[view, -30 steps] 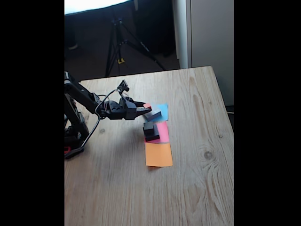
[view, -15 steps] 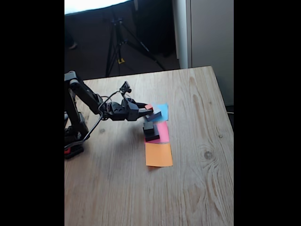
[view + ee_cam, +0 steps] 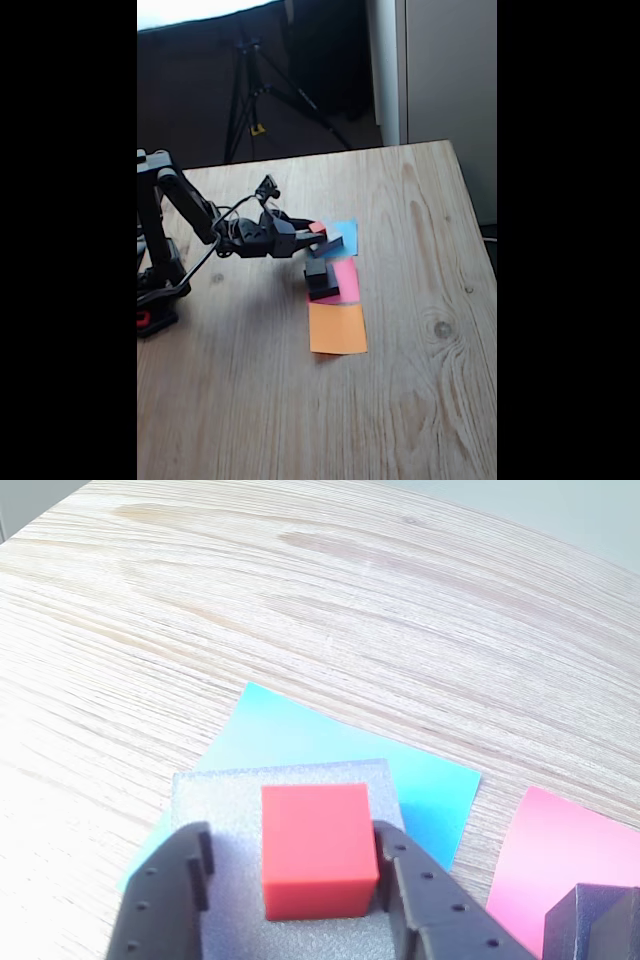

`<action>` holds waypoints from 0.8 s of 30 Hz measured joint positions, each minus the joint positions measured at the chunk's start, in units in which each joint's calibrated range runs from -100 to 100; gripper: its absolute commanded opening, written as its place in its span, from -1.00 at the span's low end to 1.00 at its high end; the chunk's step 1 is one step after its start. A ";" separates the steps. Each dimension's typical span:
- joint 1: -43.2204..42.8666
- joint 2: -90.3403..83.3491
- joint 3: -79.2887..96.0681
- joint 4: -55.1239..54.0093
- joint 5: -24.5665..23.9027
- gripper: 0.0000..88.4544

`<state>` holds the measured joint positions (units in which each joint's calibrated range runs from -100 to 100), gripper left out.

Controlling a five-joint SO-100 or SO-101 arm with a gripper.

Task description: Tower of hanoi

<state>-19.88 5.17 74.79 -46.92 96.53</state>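
We judge mid-game: red cube [image 3: 318, 850] sits on grey block [image 3: 225, 800] over blue paper [image 3: 420, 780]; two dark blocks [image 3: 321, 279] on pink paper [image 3: 347, 277]; orange paper [image 3: 337, 328] bare. Gripper [image 3: 295, 875] straddles cube; right finger [image 3: 392, 870] touching, left finger apart.

No lettering, label, brand mark or number can be read in either the fixed view or the wrist view. The red cube [image 3: 318, 850], the grey block [image 3: 285, 790] beneath it and the blue paper square [image 3: 330, 745] show plain, unmarked faces, as does the wooden table [image 3: 420, 380].
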 measured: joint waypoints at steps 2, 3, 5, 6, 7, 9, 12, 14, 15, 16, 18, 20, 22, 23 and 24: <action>0.00 0.00 0.00 0.00 -0.17 -0.44; 0.00 0.00 -0.09 0.00 -0.69 -0.43; 0.00 0.00 -0.17 0.00 -1.04 -0.42; 0.00 0.00 -0.35 0.00 -1.74 -0.41; 0.00 0.00 -0.35 0.00 -2.08 -0.41; 0.00 0.00 -0.43 0.00 -3.13 -0.40; 0.00 -0.86 -0.52 0.00 -4.51 -0.40; 0.00 -2.39 -0.78 0.56 -5.03 -0.40; 0.00 -3.42 -0.96 1.36 -5.03 -0.40; 0.00 -4.79 -1.04 2.40 -5.03 -0.41; 0.00 -7.87 -1.04 4.96 -6.08 -0.43; 0.00 -11.37 -1.30 8.57 -7.81 -0.47; 0.00 -16.08 -1.30 14.01 -9.20 -0.51; 0.00 -18.47 -1.48 17.05 -9.72 -0.53; 0.21 -21.38 -1.56 20.74 -9.90 -0.56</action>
<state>-19.67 -16.20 73.23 -26.18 86.63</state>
